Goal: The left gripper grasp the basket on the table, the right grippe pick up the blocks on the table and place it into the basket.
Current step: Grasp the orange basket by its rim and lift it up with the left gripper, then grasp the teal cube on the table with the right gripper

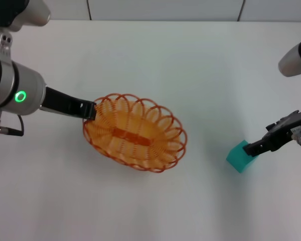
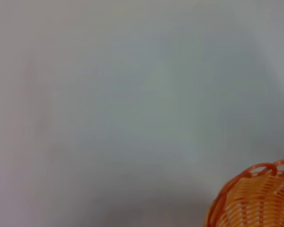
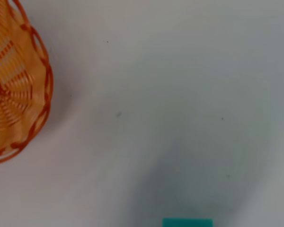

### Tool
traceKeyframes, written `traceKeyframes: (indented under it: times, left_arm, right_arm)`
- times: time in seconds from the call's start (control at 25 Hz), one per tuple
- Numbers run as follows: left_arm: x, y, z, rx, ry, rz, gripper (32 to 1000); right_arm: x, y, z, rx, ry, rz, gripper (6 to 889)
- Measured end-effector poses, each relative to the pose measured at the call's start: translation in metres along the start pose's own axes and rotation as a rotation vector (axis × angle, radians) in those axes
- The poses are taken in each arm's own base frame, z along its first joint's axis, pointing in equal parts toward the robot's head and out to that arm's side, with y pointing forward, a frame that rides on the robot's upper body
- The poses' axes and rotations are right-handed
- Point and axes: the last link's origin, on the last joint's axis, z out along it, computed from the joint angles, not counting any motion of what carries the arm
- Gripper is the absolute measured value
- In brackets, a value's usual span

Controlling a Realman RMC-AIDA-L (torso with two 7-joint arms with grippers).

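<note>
Orange basket point(image 1: 134, 133) of thin glossy woven plastic, small teal block point(image 1: 240, 156) with smooth matt faces, plain white matt table point(image 1: 190, 65)

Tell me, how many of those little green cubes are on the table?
1. The single teal cube sits on the white table, to the right of the orange basket, with the right end effector at it. None shows inside the basket.
</note>
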Motion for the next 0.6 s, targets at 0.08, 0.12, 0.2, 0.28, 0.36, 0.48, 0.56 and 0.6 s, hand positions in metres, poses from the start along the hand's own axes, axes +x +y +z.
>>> traceKeyframes:
  times: [0.08,0.12,0.2,0.28,0.36,0.48,0.56,0.6]
  left_arm:
    - [0.001,0.006,-0.003,-0.007,0.008,0.015,69]
    - [0.002,0.008,-0.003,-0.010,0.010,0.020,69]
    - [0.002,0.011,-0.004,-0.013,0.013,0.027,69]
    - [0.003,0.014,-0.005,-0.016,0.018,0.033,69]
    - [0.004,0.016,-0.006,-0.018,0.023,0.039,69]
    - [0.004,0.017,-0.006,-0.020,0.023,0.041,68]
    - [0.004,0.018,-0.006,-0.020,0.023,0.043,68]
    - [0.004,0.018,-0.006,-0.020,0.022,0.044,68]
  right_arm:
    - [0.000,-0.001,0.002,-0.001,0.001,0.003,862]
    - [0.000,-0.001,0.003,-0.002,0.003,0.004,862]
    - [0.000,-0.001,0.007,-0.005,0.010,0.004,861]
    - [-0.001,-0.001,0.010,-0.007,0.016,0.005,861]
    - [-0.001,-0.001,0.014,-0.010,0.021,0.008,861]
    - [-0.001,0.000,0.021,-0.017,0.033,0.007,861]
    - [-0.003,0.002,0.026,-0.029,0.038,0.005,861]
    - [-0.003,0.004,0.028,-0.037,0.039,0.003,861]
